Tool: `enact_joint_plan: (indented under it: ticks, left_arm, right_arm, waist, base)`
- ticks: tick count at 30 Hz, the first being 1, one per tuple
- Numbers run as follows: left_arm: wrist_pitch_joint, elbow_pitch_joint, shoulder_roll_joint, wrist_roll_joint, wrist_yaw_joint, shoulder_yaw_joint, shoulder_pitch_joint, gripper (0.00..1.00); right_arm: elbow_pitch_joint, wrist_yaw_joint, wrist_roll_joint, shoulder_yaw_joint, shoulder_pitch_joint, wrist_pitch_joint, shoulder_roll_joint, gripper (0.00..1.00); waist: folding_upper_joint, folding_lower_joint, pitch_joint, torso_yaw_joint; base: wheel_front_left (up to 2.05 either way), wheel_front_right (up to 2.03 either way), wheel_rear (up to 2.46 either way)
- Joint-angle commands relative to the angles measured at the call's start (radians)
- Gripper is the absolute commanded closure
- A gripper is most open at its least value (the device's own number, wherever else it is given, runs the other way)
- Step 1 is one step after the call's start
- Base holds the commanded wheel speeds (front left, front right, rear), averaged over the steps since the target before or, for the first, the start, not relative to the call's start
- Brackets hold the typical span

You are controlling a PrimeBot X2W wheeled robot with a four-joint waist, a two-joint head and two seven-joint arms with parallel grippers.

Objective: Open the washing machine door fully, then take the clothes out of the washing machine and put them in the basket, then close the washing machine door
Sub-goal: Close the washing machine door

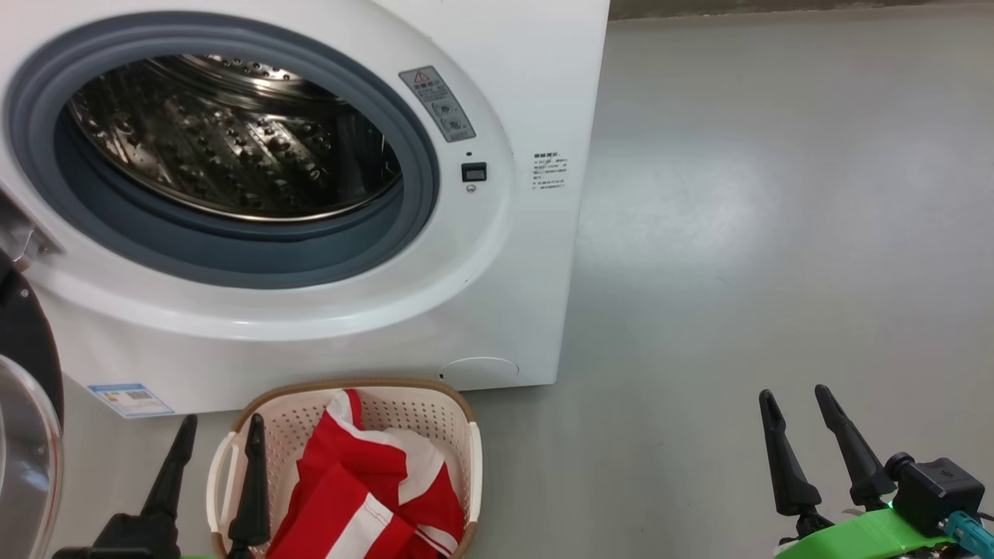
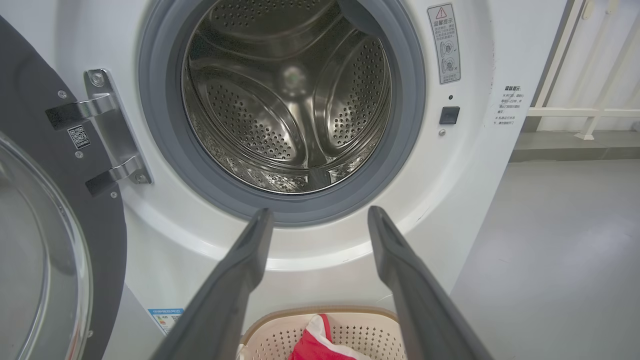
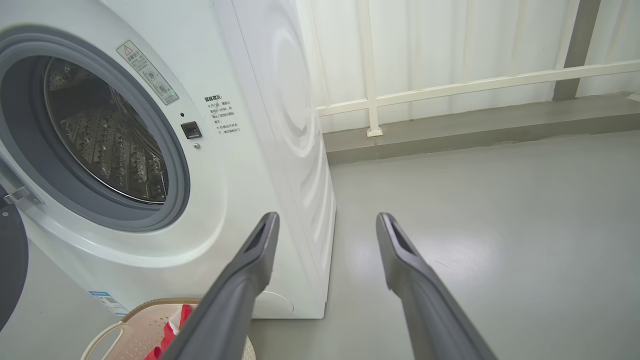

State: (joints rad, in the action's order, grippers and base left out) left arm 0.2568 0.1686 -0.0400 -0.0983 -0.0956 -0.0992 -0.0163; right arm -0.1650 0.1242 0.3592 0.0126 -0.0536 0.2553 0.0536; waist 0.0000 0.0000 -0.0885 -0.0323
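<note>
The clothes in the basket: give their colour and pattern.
Bright red clothes with white stripes; best in the head view.

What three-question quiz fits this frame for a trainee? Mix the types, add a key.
1. True or false: the clothes lie in the basket.
2. The washing machine door is: A shut, B swung open, C missing.
3. Fill in: the left gripper and the right gripper both stand ____, holding nothing.

Key: 1 true; 2 B; 3 open.
</note>
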Motion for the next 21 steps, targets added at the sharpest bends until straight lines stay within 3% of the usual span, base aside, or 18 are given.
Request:
enact_joint_plan:
  ticks: [1,13,21]
  left_arm:
    - [0.005,-0.027,-0.010,-0.009,0.008,-0.028,-0.005,0.00]
    - [0.005,-0.039,-0.010,-0.010,0.007,-0.024,-0.005,0.00]
    - [0.005,-0.048,-0.010,-0.015,0.001,-0.027,-0.008,0.00]
  right_arm:
    - [0.025,0.007,-0.004,-0.026,0.006,0.006,0.007,0.00]
    - [0.023,0.007,-0.005,-0.031,0.014,0.006,0.005,0.00]
    - [0.023,0.007,-0.005,-0.027,0.016,0.006,0.004,0.00]
  waist:
    - [0.0000,0.0000,-0.001,0.001]
    - [0.0000,0.0000,-0.007,0.000]
    - [0.0000,0.0000,-0.012,-0.002]
  base:
    - [-0.71,0.71,0.00]
    - [-1.16,1.16,0.00]
    - [-0.30,0.30,0.00]
